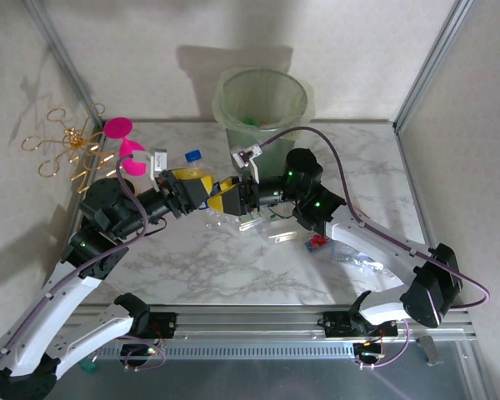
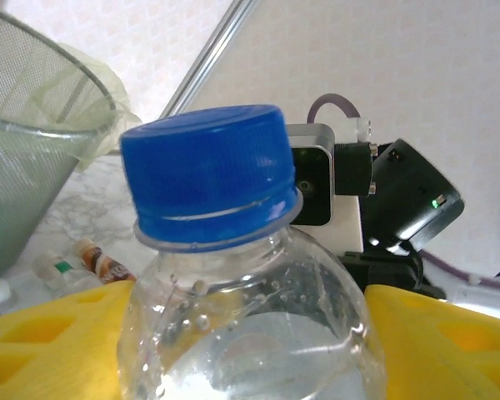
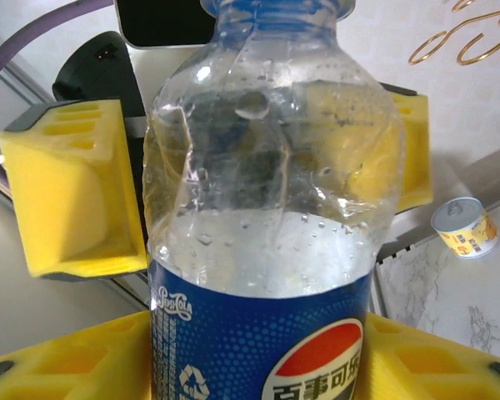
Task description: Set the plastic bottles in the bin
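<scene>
Just in front of the bin (image 1: 292, 117), the plastic bottle (image 3: 258, 208) is pinched at its label by the right gripper's (image 3: 258, 367) jaws. The left gripper's (image 1: 187, 187) jaws flank its shoulder, grip unclear. One arm should release before carrying.

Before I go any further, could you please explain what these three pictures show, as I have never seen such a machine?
Two robot arms stand at a marble table. One picture looks down from above; the others come from a camera on each wrist. The left gripper and right gripper meet, yellow fingers on both sides of one blue-capped Pepsi bottle. Behind stands the green bin; more bottles lie by the right arm, and a pink ornament sits far left.
</scene>
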`<action>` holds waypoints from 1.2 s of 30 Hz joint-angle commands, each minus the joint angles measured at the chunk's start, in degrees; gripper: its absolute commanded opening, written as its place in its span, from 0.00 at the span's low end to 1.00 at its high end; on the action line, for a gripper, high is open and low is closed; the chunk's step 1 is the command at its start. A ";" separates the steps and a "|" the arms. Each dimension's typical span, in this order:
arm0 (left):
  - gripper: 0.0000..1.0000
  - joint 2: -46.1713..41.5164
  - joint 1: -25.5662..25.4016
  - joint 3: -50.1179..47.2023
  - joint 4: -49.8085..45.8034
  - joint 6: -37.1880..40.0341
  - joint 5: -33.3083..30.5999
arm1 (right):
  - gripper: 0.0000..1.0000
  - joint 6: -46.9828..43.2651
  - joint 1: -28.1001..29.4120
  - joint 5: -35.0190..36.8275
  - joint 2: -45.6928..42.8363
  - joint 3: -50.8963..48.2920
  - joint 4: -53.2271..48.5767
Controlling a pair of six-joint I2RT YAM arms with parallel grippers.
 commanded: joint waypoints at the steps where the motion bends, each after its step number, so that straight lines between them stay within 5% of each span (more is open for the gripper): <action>1: 0.89 -1.26 -0.59 0.49 0.26 0.49 -2.39 | 0.54 -1.04 0.11 1.73 -0.26 -0.92 1.79; 3: 0.99 -1.51 -0.63 2.05 -1.99 0.71 -6.66 | 0.54 -2.33 -0.04 3.52 -1.30 -1.07 0.72; 9: 1.00 -5.44 -0.59 6.15 -9.21 3.18 -27.18 | 0.53 -13.74 -4.23 17.17 -3.04 5.33 -16.50; 12: 1.00 -8.98 -0.59 3.76 -8.51 3.72 -31.67 | 0.53 -19.73 -7.71 26.91 -2.06 10.78 -24.93; 23: 0.98 -2.58 -0.59 4.73 -14.03 4.24 -26.23 | 0.52 -32.76 -16.58 52.83 14.45 32.96 -34.76; 36: 0.98 1.04 -0.57 5.72 -15.95 5.92 -25.31 | 0.52 -35.00 -19.27 54.86 44.11 67.04 -47.66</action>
